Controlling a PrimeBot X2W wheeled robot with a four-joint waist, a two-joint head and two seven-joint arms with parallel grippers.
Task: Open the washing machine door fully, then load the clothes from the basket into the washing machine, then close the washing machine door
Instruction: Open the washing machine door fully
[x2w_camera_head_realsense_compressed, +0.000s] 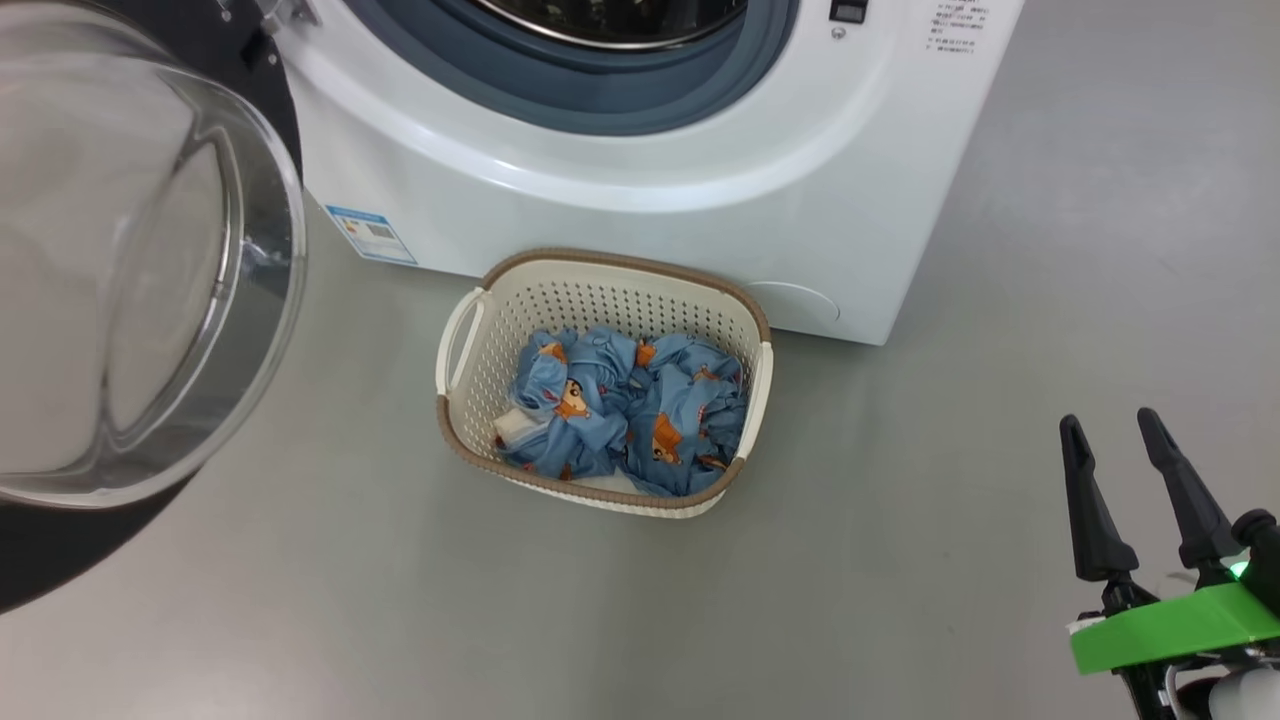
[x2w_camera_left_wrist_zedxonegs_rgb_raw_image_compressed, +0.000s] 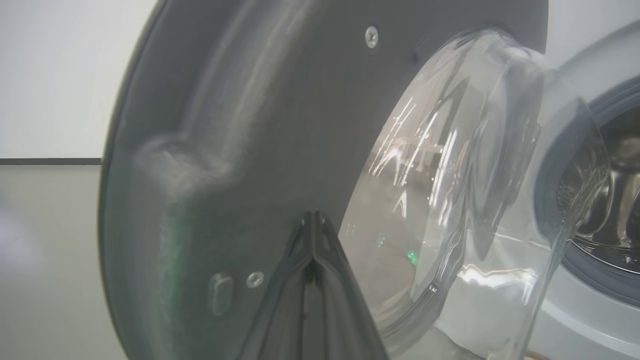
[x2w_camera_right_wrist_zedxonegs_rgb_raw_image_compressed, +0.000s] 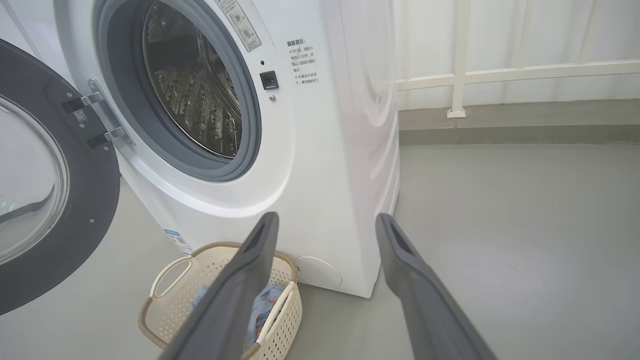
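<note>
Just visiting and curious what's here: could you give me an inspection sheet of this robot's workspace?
Surface: smooth grey floor.
Job's things: washing machine door stands open; washing machine drum exposed; clothes heaped in the basket, just before the machine's front.
Clutter: nothing seen.
Grippers: left gripper shut, near the door's inner face; right gripper open, empty.
Cables: nothing seen.
Surroundings: white railing beyond the machine.
</note>
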